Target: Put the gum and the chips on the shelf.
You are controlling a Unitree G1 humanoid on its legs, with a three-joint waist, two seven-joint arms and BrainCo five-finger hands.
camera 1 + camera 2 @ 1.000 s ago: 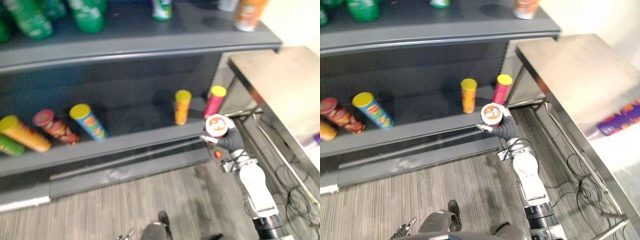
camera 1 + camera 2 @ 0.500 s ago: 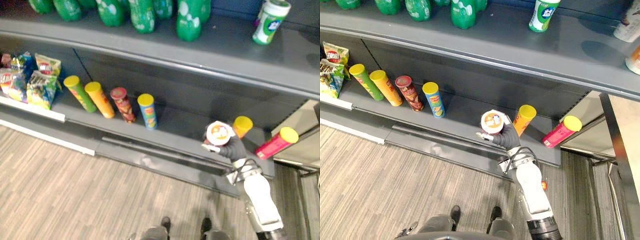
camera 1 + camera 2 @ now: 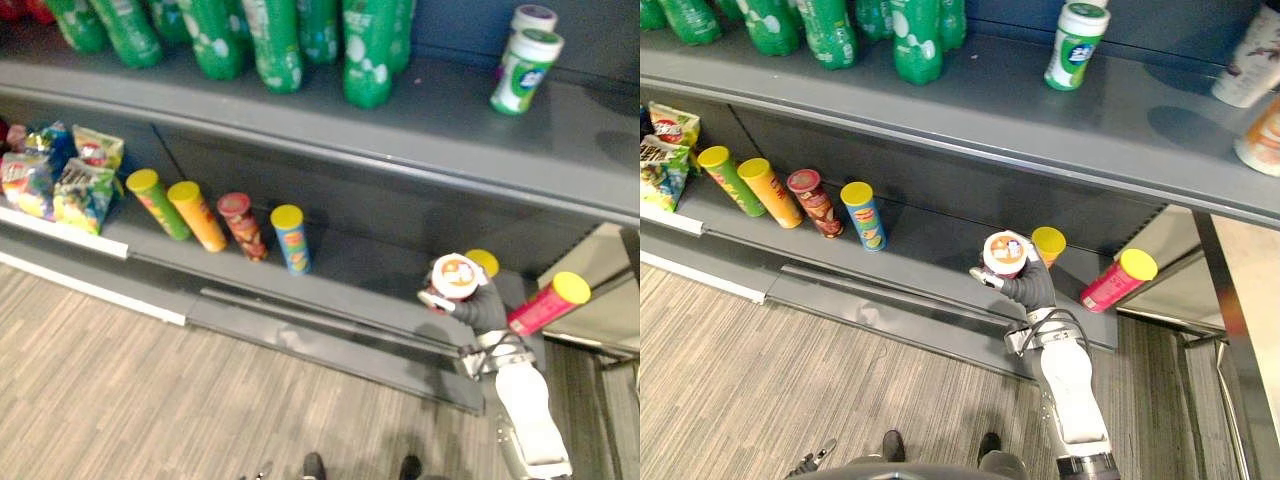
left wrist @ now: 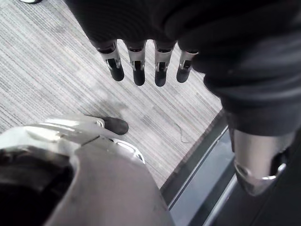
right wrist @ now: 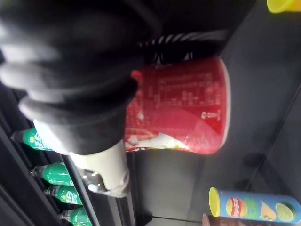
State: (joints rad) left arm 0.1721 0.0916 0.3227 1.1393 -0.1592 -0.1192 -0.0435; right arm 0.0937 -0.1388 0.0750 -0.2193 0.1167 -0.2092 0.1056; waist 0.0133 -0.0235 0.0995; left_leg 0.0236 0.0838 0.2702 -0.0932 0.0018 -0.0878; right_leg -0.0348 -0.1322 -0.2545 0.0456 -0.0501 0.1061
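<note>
Your right hand (image 3: 1028,288) has its fingers curled round the red chips can (image 3: 1005,255), lid up, over the right part of the lower shelf (image 3: 930,250). The gum (image 3: 1075,45) already stands on the upper shelf (image 3: 990,100), right of the green bottles (image 3: 915,40). Your left hand (image 4: 138,70) hangs over the floor (image 4: 56,61) with straight fingers, holding nothing.

Watch the orange can (image 3: 1048,243) just beyond the chips. If you push in too far you will likely knock it over, perhaps into the pink can (image 3: 1118,280) to its right. If you let go too near the front edge, the chips could tip to the floor. The lower shelf also holds snack bags (image 3: 665,150) at far left and a row of four cans (image 3: 815,200) between them and your hand.
</note>
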